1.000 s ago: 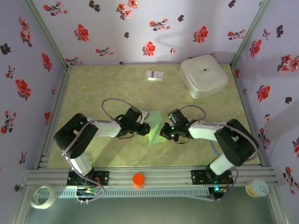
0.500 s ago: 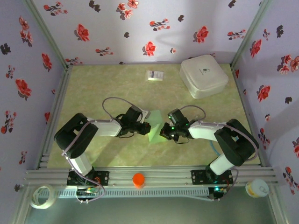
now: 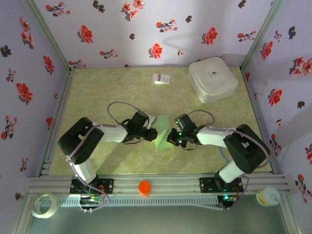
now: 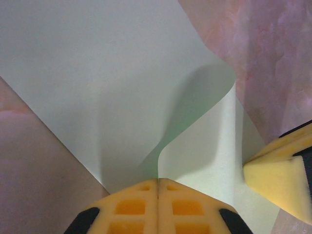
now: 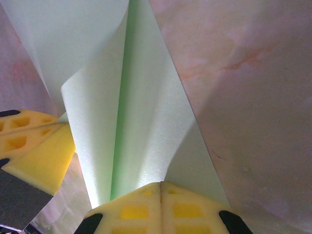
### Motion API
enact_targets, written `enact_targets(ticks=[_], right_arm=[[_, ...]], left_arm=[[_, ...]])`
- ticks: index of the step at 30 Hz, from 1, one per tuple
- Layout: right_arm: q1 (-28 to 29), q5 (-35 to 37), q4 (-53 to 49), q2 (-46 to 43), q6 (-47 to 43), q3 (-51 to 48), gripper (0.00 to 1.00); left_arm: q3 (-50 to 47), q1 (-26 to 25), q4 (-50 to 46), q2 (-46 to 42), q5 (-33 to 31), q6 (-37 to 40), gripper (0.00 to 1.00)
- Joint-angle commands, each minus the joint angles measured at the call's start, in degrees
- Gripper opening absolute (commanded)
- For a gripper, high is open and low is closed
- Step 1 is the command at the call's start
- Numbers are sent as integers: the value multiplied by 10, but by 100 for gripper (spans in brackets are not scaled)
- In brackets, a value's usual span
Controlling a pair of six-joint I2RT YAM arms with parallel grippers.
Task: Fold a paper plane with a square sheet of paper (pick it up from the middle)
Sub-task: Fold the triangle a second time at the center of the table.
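Little has changed: over the last second your left pincer (image 3: pixel 152 132) has stayed in place, as has the right pincer (image 3: pixel 171 137). The square sheet of paper (image 3: pixel 162 133) held between them still looks about as wide from above. Both pincers are clamped on it, pads pressed together on opposite sides of the sheet. In the left wrist view the pale green paper curls up and over from the tips. In the right wrist view it rises in a soft valley running away from the tips, with the other pincer's yellow pad close beside it. I judge you are bringing the two sides together for a lengthwise fold. The bend looks rounded rather than pressed flat, so no dart shape exists yet and the crease has still to be set. Watch that the sides meet evenly before you flatten them, because thin paper held like this can skew. Under the pincers the table (image 3: pixel 112 90) is a pale, marbled yellow-green. Well beyond the right pincer sits a white rounded box (image 3: pixel 213 79), and beyond the gap between the pincers lies a small white printed card (image 3: pixel 162 78). Lilac walls (image 3: pixel 146 29) with red and dark flowers close in three sides, and behind the arm bases runs a metal rail (image 3: pixel 170 184) carrying an orange knob (image 3: pixel 144 187).
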Motion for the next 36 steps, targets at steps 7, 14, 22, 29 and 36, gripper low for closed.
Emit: enact_targets(ticks=[7,14,22,29,36], right_arm=[[-7,28,6,-51,10,7,6],[-9,-45,146,-11,61,10,0],[-3,-66,178,51,70,30,0],[-4,-57,177,70,65,14,0],[-9,-38,189,81,71,-11,0]], left_arm=[[-1,-3,-13,19,-3,14,4],[1,-3,-18,20,-3,18,4],[5,-3,-21,22,-2,18,4],[5,-3,-24,21,-3,17,4],[7,-3,-31,26,-3,20,4]])
